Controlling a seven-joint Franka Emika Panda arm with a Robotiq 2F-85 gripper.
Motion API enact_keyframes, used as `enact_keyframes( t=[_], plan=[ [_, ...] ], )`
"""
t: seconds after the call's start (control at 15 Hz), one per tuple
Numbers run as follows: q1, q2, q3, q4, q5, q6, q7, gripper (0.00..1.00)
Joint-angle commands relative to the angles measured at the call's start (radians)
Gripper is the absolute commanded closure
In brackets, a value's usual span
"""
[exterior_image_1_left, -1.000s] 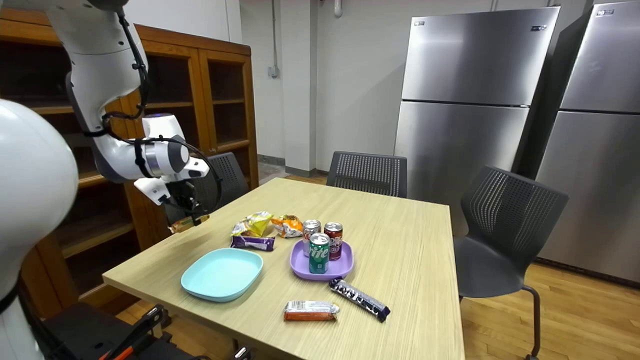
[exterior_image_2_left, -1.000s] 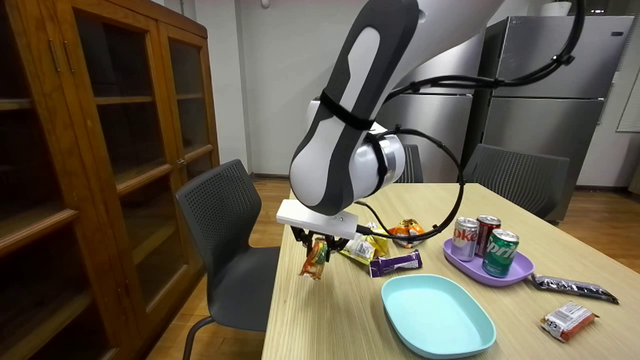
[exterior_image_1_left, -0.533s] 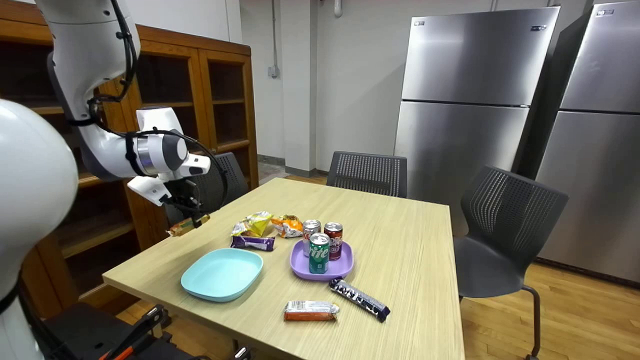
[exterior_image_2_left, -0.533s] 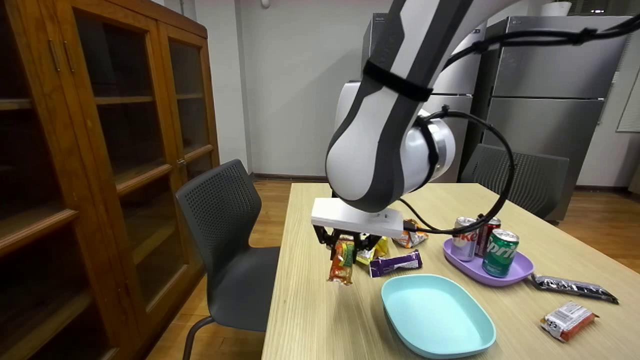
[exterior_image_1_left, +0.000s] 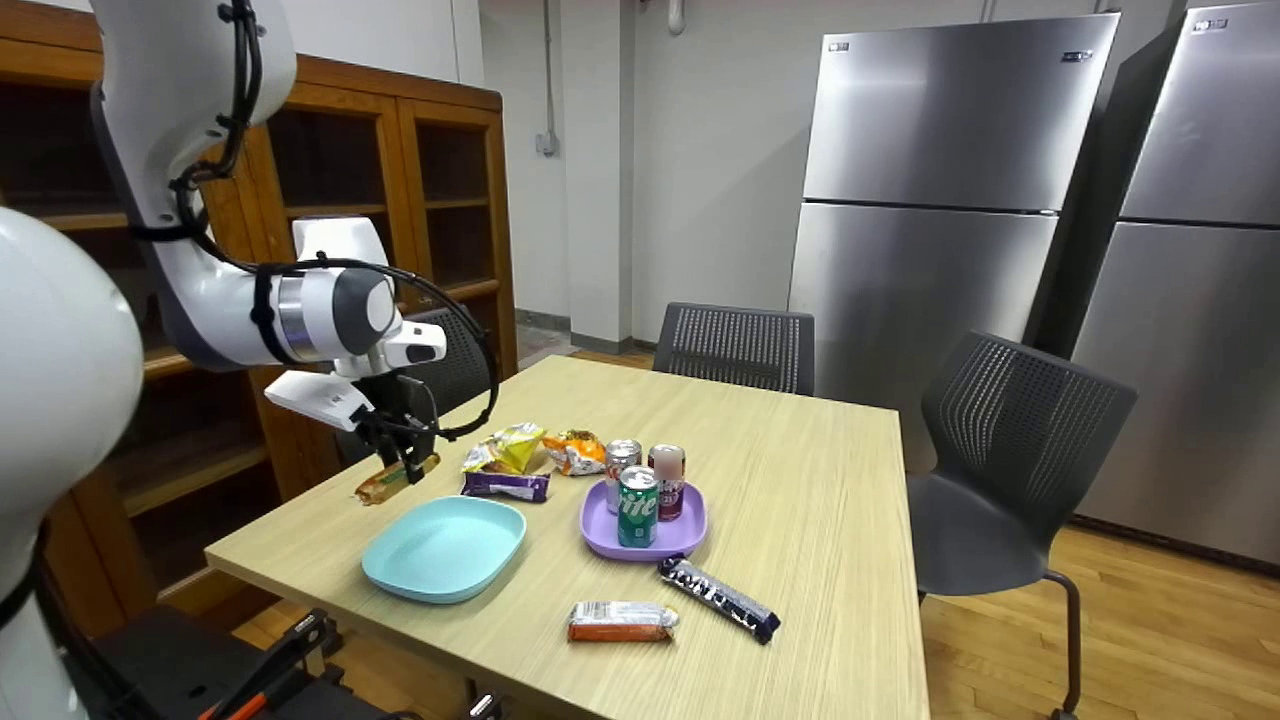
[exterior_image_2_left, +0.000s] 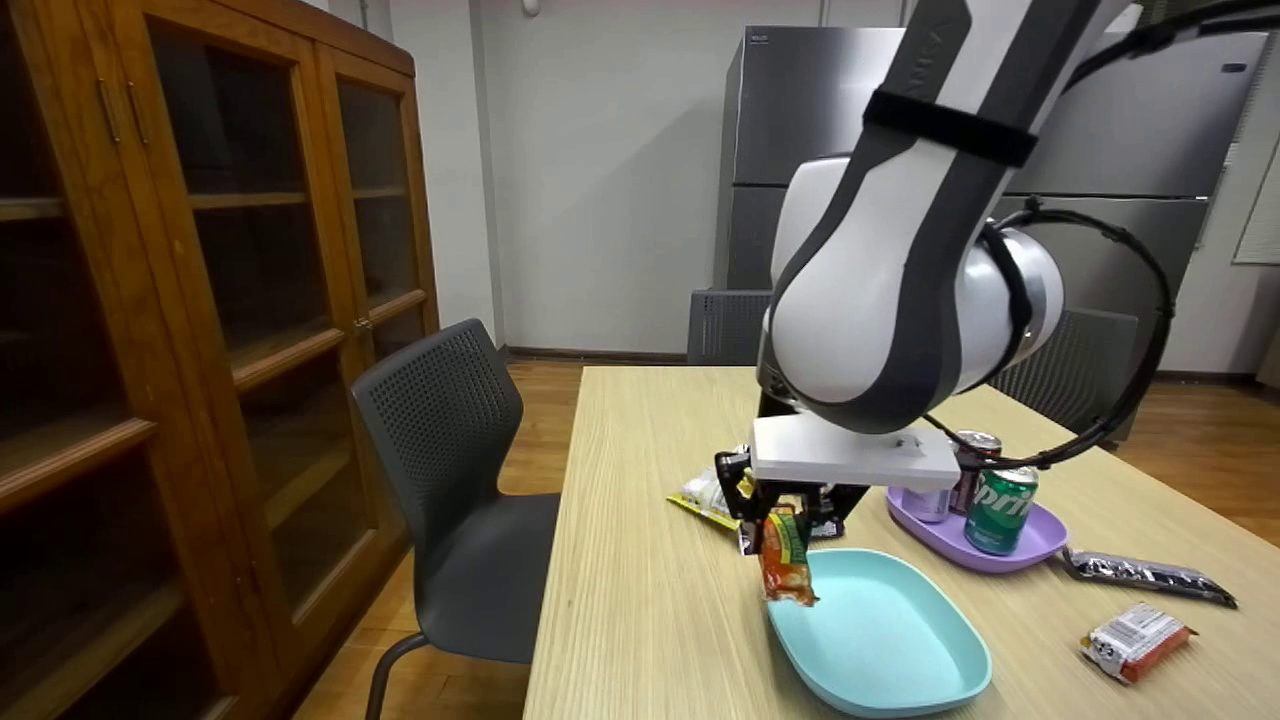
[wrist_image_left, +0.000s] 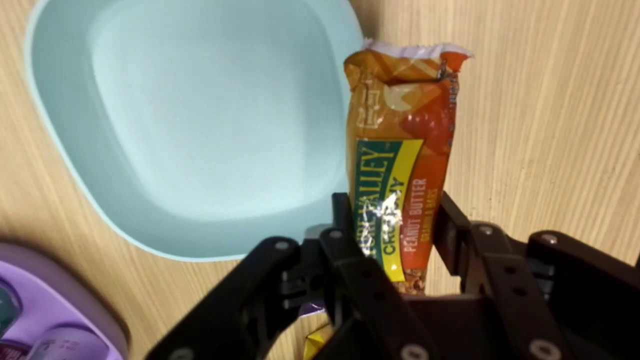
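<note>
An orange granola bar (wrist_image_left: 400, 125) with a green and yellow label is pinched between the dark fingers of my gripper (wrist_image_left: 395, 220), one finger along each long side. Its far end sticks out past the fingertips in the wrist view. Held above the table, the granola bar (exterior_image_2_left: 786, 565) overlaps the left rim of the turquoise plate (exterior_image_2_left: 890, 640) in an exterior view. From another angle it appears just behind the plate's (exterior_image_1_left: 445, 550) far edge. The plate has nothing in it. Behind the gripper (exterior_image_2_left: 785, 525) a yellow chip bag (exterior_image_2_left: 705, 495) is partly hidden.
A purple plate (exterior_image_1_left: 593, 535) bears three cans, with the green can (exterior_image_1_left: 638, 508) in front. A purple-wrapped bar (exterior_image_1_left: 505, 486) and an orange bag (exterior_image_1_left: 575, 453) lie near the yellow bag. A dark bar (exterior_image_1_left: 720, 598) and a red-white bar (exterior_image_1_left: 622, 621) lie nearer. Chairs (exterior_image_2_left: 440, 420) surround the table.
Still gripping the granola bar, the arm has travelled over the table from its cabinet-side edge to the turquoise plate's rim, and is slightly higher. The things on the table have stayed put.
</note>
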Motion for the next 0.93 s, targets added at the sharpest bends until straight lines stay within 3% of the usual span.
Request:
enact_keyframes(
  t=[0.0,0.27,0.87],
  plan=[
    [-0.074,-0.033,0.024,-0.06,0.015,0.03,-0.106,0.83],
    [-0.085,0.02,-0.018,-0.052,0.003,0.062,-0.148,0.83],
    [-0.153,0.125,0.041,-0.033,0.074,0.189,-0.252,0.83]
  ],
)
